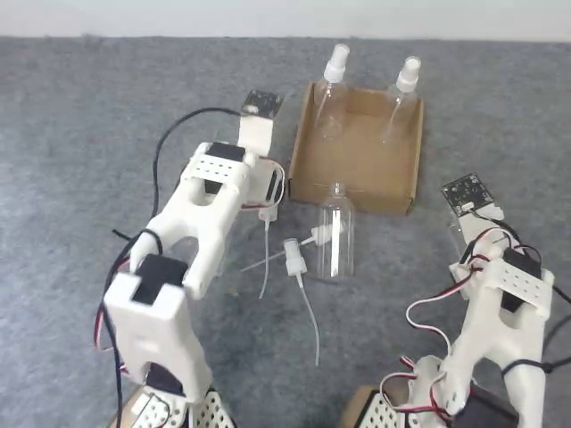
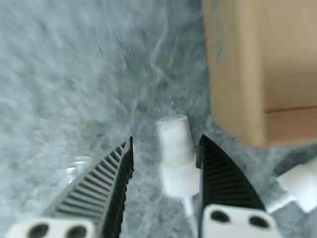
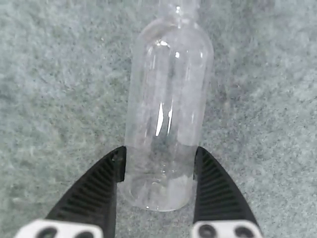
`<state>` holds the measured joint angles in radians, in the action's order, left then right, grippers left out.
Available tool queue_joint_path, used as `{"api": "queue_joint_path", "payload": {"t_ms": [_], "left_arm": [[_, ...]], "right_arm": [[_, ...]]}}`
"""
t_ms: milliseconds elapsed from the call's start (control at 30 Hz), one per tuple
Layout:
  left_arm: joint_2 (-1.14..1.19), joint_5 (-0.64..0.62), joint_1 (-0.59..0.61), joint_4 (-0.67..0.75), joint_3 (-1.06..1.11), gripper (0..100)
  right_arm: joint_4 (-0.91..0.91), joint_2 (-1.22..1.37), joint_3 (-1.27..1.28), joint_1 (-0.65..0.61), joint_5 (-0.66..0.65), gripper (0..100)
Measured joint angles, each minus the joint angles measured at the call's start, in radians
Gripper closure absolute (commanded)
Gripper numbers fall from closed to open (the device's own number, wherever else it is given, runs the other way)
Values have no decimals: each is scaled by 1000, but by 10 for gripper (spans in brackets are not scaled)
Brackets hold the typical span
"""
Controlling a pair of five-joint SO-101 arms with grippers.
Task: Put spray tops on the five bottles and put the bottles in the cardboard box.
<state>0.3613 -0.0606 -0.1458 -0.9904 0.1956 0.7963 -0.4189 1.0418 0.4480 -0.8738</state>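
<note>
My left gripper is open low over the carpet, its fingers on either side of a white spray top lying beside the cardboard box. The high view places this gripper just left of the box. Two capped bottles stand inside the box. An uncapped clear bottle lies in front of it, with loose spray tops beside it. My right gripper is shut on the base of another clear bottle, whose neck points away.
Thin dip tubes trail from the loose tops across the grey carpet. Another spray top lies close to my left gripper. The right arm stands right of the box.
</note>
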Motion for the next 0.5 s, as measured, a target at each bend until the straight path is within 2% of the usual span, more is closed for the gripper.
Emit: {"api": "queue_joint_path", "payload": {"t_ms": [200,500], "left_arm": [[60,0,0,20,-2,818],[60,18,-8,25,-2,991]], "right_arm": [[0,0,0,0,0,943],[0,0,0,0,0,943]]}}
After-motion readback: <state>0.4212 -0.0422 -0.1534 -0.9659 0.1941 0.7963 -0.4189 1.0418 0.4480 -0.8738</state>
